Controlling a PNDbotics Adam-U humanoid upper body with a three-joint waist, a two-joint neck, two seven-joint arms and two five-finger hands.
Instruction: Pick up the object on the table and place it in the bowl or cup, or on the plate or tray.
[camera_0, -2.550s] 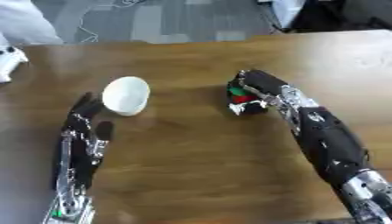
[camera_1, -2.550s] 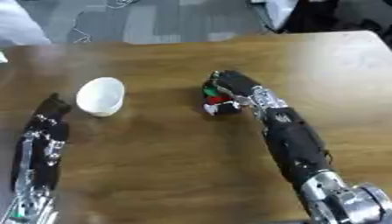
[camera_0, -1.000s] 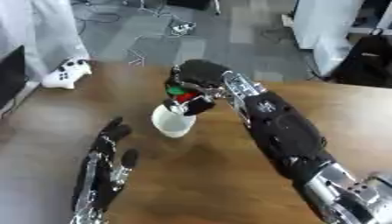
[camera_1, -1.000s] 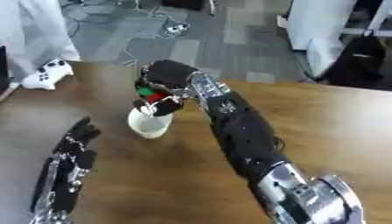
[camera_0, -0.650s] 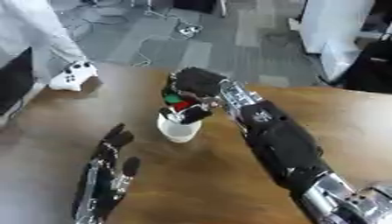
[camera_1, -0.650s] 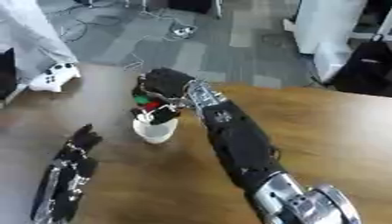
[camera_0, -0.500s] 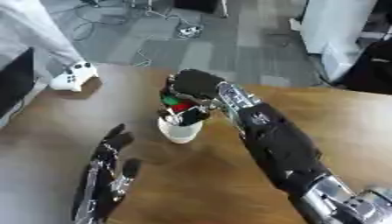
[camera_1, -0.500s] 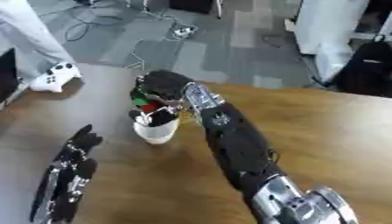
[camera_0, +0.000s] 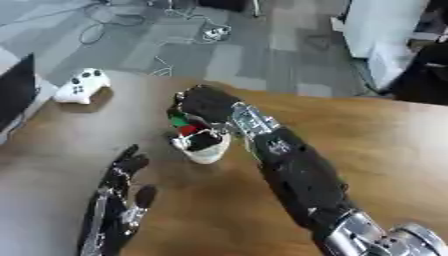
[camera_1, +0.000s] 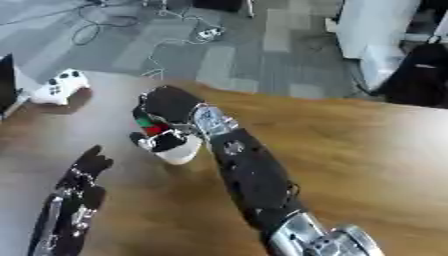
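A white cup (camera_0: 207, 152) stands on the wooden table (camera_0: 385, 145) left of centre. My right hand (camera_0: 206, 104) hangs right over its mouth, fingers curled round a small red, green and black object (camera_0: 183, 125) that is held above the cup's rim. Part of the object is hidden by my fingers. My left hand (camera_0: 120, 200) is held open above the table at the lower left, fingers straight and pointing toward the cup.
A white game controller (camera_0: 79, 86) lies at the table's far left edge. A dark flat thing (camera_0: 16, 90) shows at the left border. Beyond the table's far edge are grey floor, cables and white furniture.
My right hand has carried the object from the table's right part over to the cup and raised it above the rim. The camera has shifted too.
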